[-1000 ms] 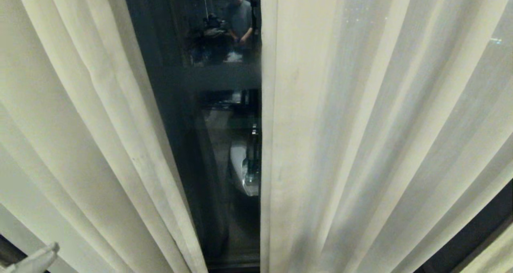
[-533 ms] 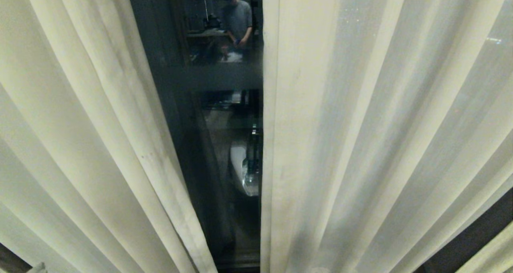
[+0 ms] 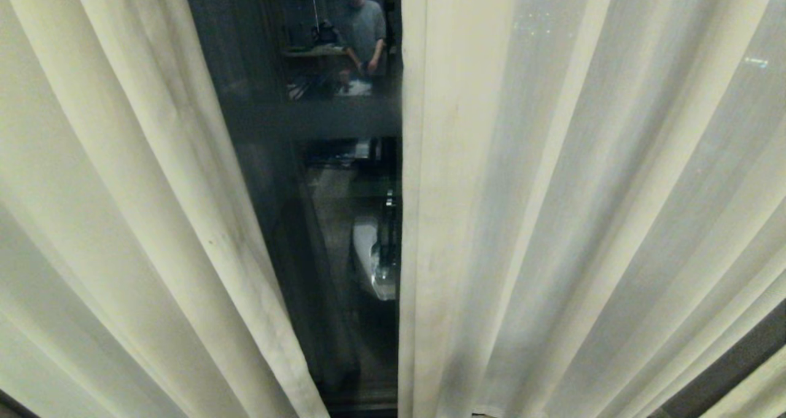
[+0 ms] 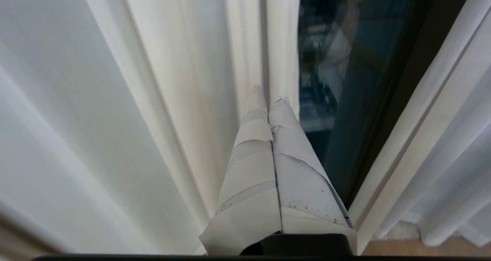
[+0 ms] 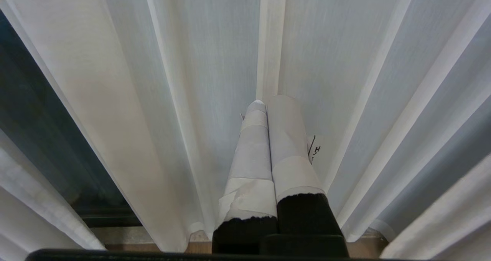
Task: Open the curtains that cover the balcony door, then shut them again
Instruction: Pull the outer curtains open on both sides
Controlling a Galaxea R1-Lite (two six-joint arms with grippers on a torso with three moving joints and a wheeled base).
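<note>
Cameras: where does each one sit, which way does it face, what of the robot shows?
Head view: on the head, facing forward and down at the curtains and the gap showing the balcony door; no arm shows.
Left wrist view: behind the shut left gripper, facing curtain folds and dark glass.
Right wrist view: behind the shut right gripper, facing pleats.
Shared: all three show the curtains and door glass.

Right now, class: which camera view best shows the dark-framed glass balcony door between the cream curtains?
The head view: the dark-framed glass balcony door fills the gap, crossbar and reflections visible. The left wrist view shows a glass strip; the right wrist view only a dark edge.
</note>
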